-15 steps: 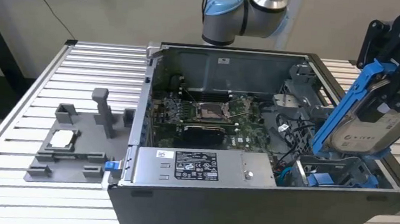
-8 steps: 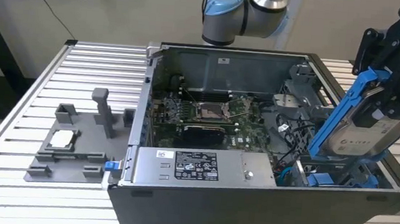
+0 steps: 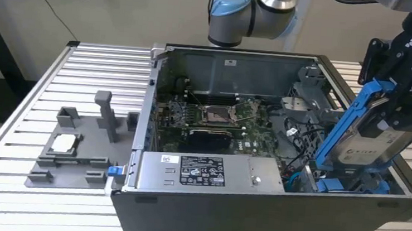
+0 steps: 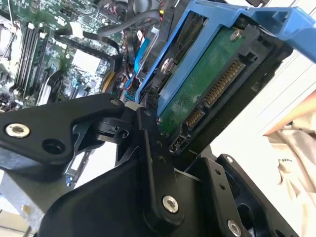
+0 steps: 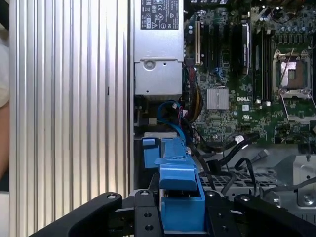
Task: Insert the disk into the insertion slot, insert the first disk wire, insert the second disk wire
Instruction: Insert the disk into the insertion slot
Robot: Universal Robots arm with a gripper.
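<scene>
Gripper (image 3: 394,112) and disk (image 3: 360,146) read as one piece from where I stand: the jaws are closed on the drive in its blue carrier. It is held nearly upright over the exterior view's right end of the computer case (image 3: 256,221). Its lower end dips toward the insertion slot (image 3: 345,184); I can't tell whether it touches the bay yet. In the second wrist view the disk's green board and connector face the camera.

I'd say the first step is in hand, and the disk is not seated. Seating it looks to call for lowering the carrier and squaring it with the bay walls.

A tangle of cables (image 3: 297,140) lies just beside the bay and could snag. The power supply box (image 3: 201,174) sits near, the motherboard (image 3: 217,116) behind it. The grey fixture (image 3: 76,149) stands well apart on the slatted table (image 3: 60,69).
</scene>
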